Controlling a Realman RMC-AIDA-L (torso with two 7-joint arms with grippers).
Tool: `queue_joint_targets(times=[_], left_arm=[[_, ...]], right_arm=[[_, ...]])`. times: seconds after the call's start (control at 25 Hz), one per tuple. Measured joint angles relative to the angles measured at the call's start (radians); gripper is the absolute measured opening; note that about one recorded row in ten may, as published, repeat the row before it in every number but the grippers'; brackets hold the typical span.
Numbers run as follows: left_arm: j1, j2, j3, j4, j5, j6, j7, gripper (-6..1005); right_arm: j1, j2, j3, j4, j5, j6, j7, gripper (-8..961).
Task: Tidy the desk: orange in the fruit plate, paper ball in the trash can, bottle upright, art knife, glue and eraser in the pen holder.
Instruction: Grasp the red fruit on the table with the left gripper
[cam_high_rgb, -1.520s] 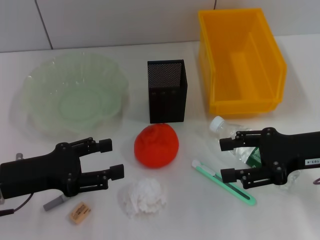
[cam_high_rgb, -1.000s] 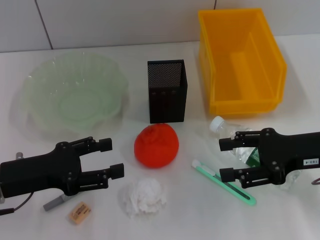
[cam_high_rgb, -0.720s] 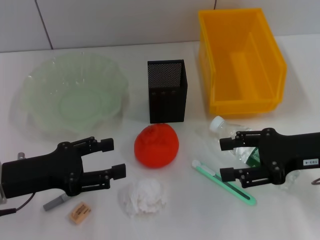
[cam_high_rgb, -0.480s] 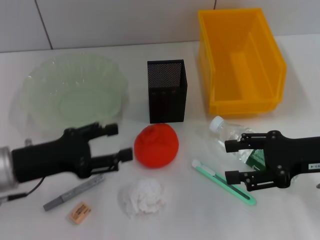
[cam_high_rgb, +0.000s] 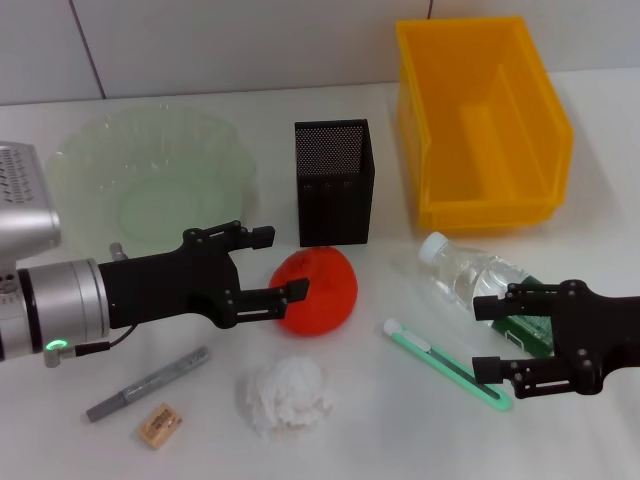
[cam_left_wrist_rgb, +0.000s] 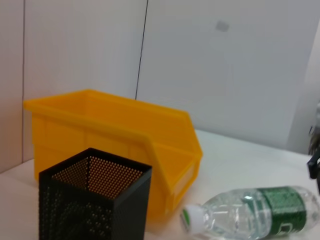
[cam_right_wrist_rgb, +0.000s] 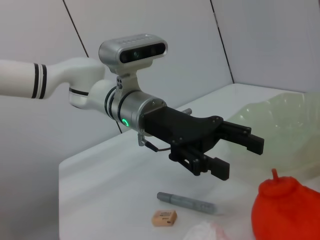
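Six jobs make up this tidy, and none looks done; I judge the orange to be the step in hand. Toward the tabletop's left rear, the fruit plate (cam_high_rgb: 150, 190), a pale green glass bowl, holds nothing. My left end effector (cam_high_rgb: 268, 264) reaches from the left across the middle of the tabletop, spread wide and holding nothing, one finger tip touching or just beside the orange (cam_high_rgb: 315, 290), the other above and apart. Near the front edge on the left lie a grey pen-like stick (cam_high_rgb: 148, 383), probably the glue, and the eraser (cam_high_rgb: 160, 424) just in front of it.

My next move, as I judge it, is to bring both fingers round the orange, close on it, and carry it back and left over the plate's rim.

The paper ball (cam_high_rgb: 285, 395) sits near the front edge, in front of the orange. Behind the orange, the black mesh pen holder (cam_high_rgb: 334, 182) stands empty. The yellow bin (cam_high_rgb: 480, 120) at the right rear, which I take for the trash can, is empty too. The green art knife (cam_high_rgb: 445, 364) lies right of centre. The bottle (cam_high_rgb: 480, 285) lies on its side beside it. My right end effector (cam_high_rgb: 500, 333) hangs just beside the bottle's body, spread and gripping nothing.
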Motion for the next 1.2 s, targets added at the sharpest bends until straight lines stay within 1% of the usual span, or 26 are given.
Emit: queue_joint_targets(times=[0.16,0.44,0.6,1.0,1.2], left_arm=[[-0.002,-0.006,0.019,-0.001,-0.005,-0.038,0.034,818],[-0.042,-0.006,0.109,-0.047,-0.037,-0.128,0.036,805],[-0.05,-0.006,0.159,-0.054,-0.066,-0.182,0.037,798],[-0.072,-0.007,0.201,-0.084,-0.096,-0.259,0.03,779],[-0.073,-0.007,0.225,-0.087,-0.112,-0.271,0.031,770]], right_arm=[[-0.005,0.0,0.012,0.0,0.0,0.0,0.0,798],[-0.005,0.002,0.013,-0.001,0.0,-0.001,0.0,798],[-0.004,0.002,0.014,-0.001,0.0,-0.001,0.0,798],[-0.005,0.002,0.015,0.002,0.0,0.0,-0.001,797],[-0.006,0.002,0.015,0.005,0.0,0.003,-0.002,798]])
